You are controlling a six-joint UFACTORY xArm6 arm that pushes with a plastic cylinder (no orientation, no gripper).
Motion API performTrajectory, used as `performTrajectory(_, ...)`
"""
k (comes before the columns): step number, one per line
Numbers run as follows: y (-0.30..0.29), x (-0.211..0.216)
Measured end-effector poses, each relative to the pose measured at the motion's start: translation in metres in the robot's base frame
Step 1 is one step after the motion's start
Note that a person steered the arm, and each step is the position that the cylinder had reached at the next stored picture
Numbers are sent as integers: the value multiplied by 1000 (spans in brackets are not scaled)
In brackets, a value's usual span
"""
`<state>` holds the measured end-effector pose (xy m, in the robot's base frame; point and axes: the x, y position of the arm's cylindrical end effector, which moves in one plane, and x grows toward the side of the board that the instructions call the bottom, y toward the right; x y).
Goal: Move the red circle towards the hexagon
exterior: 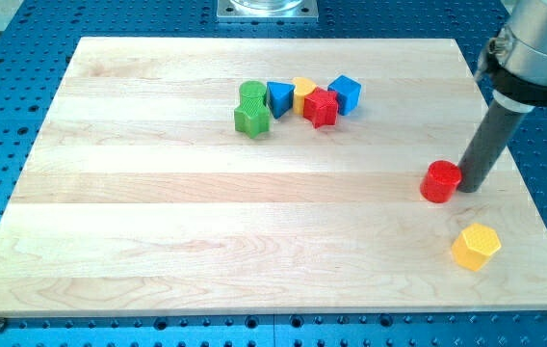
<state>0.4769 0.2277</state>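
The red circle block [440,181] lies on the wooden board at the view's right. The yellow hexagon block [475,246] lies below it and a little to the right, near the board's bottom right corner. My tip [470,186] stands just right of the red circle, touching or almost touching its right side. The dark rod rises from there to the arm at the view's top right.
A cluster of blocks sits near the board's top middle: two green blocks [251,107], a blue triangle [279,97], a yellow block [302,90], a red star [321,107] and a blue cube [346,94]. The board's right edge [529,178] is close to my tip.
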Motion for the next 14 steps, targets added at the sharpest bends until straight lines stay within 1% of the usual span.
performTrajectory(1, -14, -26)
performTrajectory(2, -71, -45)
performTrajectory(3, -80, 0)
performTrajectory(4, -60, 15)
performTrajectory(5, -48, 9)
performTrajectory(6, -64, -35)
performTrajectory(7, -39, -50)
performTrajectory(9, -23, 0)
performTrajectory(10, -27, -19)
performTrajectory(11, 45, -21)
performTrajectory(12, 60, 24)
performTrajectory(13, 27, 33)
performTrajectory(14, 13, 33)
